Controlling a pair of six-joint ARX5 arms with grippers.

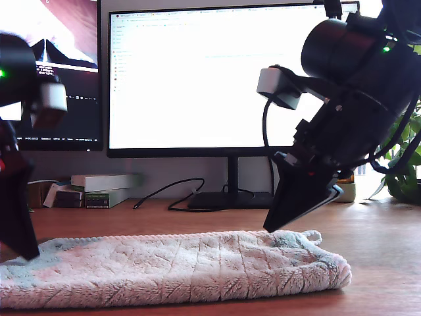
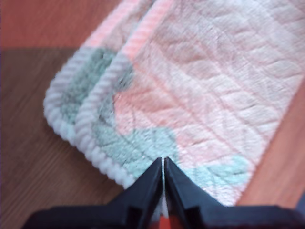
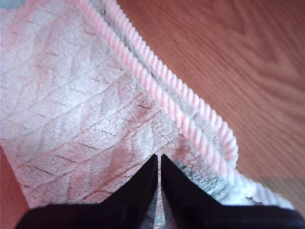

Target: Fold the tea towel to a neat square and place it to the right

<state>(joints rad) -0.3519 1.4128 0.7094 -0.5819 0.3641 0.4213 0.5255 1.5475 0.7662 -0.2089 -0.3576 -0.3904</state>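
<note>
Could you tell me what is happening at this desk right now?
Two robot arms are working on a tea towel that lies folded over in a long strip on the wooden desk, in front of a monitor. My first gripper and my second gripper each sit over the cloth with jaws closed, near its corded hem. Whether either pinches fabric is unclear.

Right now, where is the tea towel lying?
The tea towel lies already folded over on the wooden desk, low in the exterior view, in front of the monitor, stretching from that view's left edge to right of centre.
</note>
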